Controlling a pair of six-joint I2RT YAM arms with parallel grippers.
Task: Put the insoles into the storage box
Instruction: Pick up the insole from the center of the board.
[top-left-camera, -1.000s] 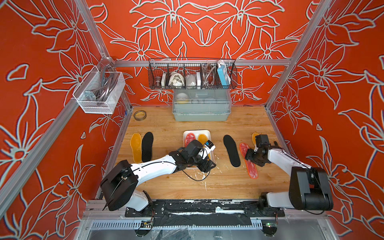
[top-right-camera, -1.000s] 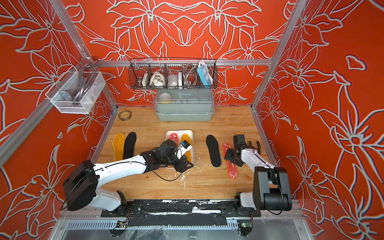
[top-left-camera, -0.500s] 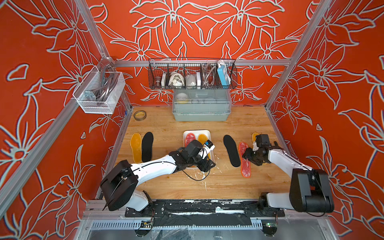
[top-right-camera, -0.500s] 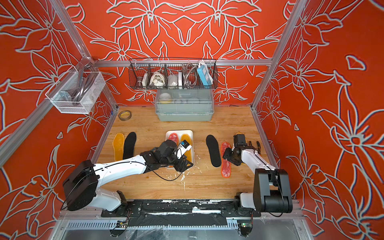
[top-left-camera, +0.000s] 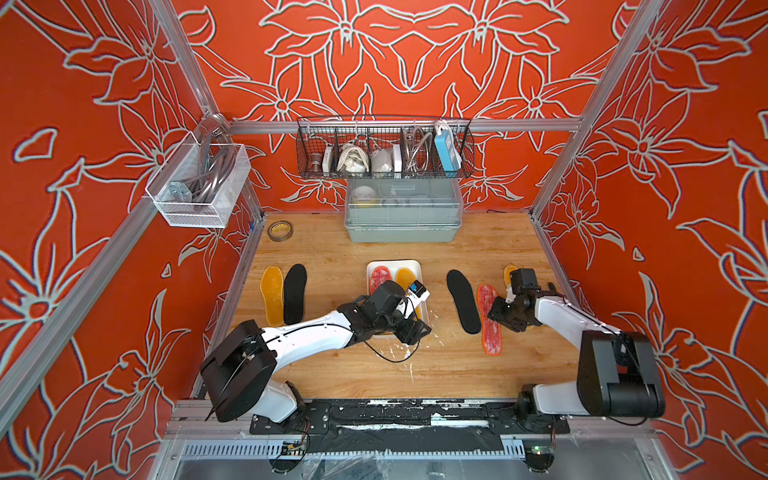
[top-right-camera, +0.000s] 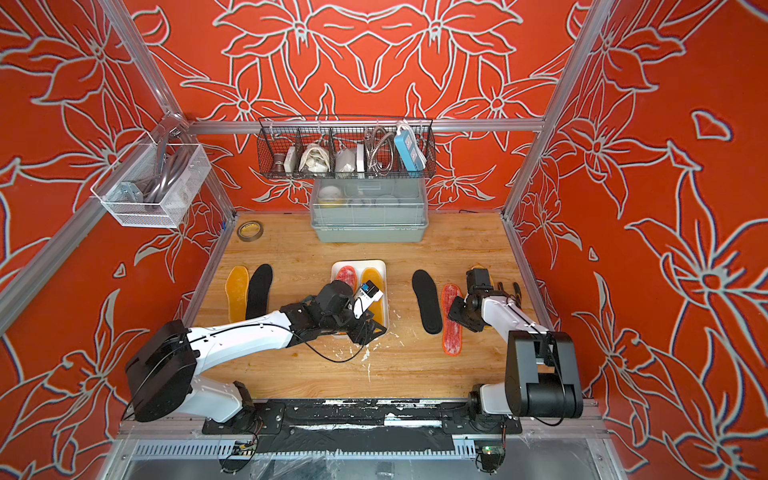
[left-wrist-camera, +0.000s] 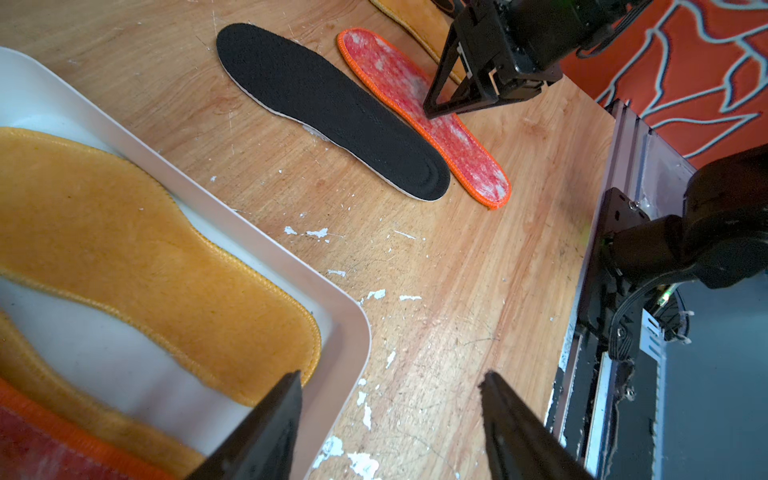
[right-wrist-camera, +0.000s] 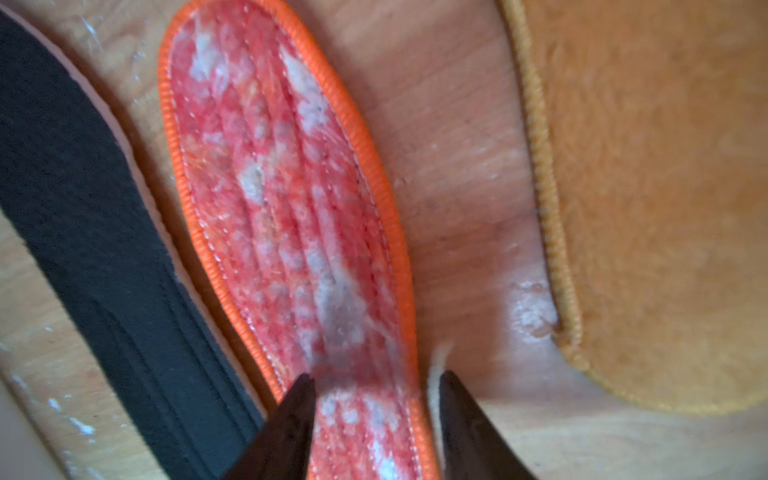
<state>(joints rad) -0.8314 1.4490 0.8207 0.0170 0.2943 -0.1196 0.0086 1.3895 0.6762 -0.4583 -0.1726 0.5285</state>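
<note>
A white wire basket (top-left-camera: 199, 187) hung on the left wall, and a tape roll (top-left-camera: 279, 230) lay at the far left corner of the wooden table (top-left-camera: 436, 374). Nearer, the left amber insole (top-left-camera: 272, 295) and left black insole (top-left-camera: 295, 293) lay side by side, clear of both arms. In the middle sat the storage box (top-left-camera: 395, 264), with a grey-green bin (top-left-camera: 403, 232) and a black wire basket (top-left-camera: 384, 149) behind it. It held the boxed red mottled insole (top-left-camera: 380, 276) and boxed amber insole (top-left-camera: 405, 278), and the left arm covered its near half. The left gripper (left-wrist-camera: 388, 378) stood with jaws wide apart, astride the box's near right corner, holding nothing. Rightward lay the right black insole (top-left-camera: 463, 301), touching the right red mottled insole (top-left-camera: 490, 332), then the right amber insole (top-left-camera: 509, 272), mostly hidden by the right arm. The right gripper (right-wrist-camera: 374, 378) had its jaws part-way in across the red insole's orange edge; whether they gripped it could not be told. The top views showed seven insoles: three amber, two black, two red mottled. One more amber edge showed inside the box in the left wrist view.
</note>
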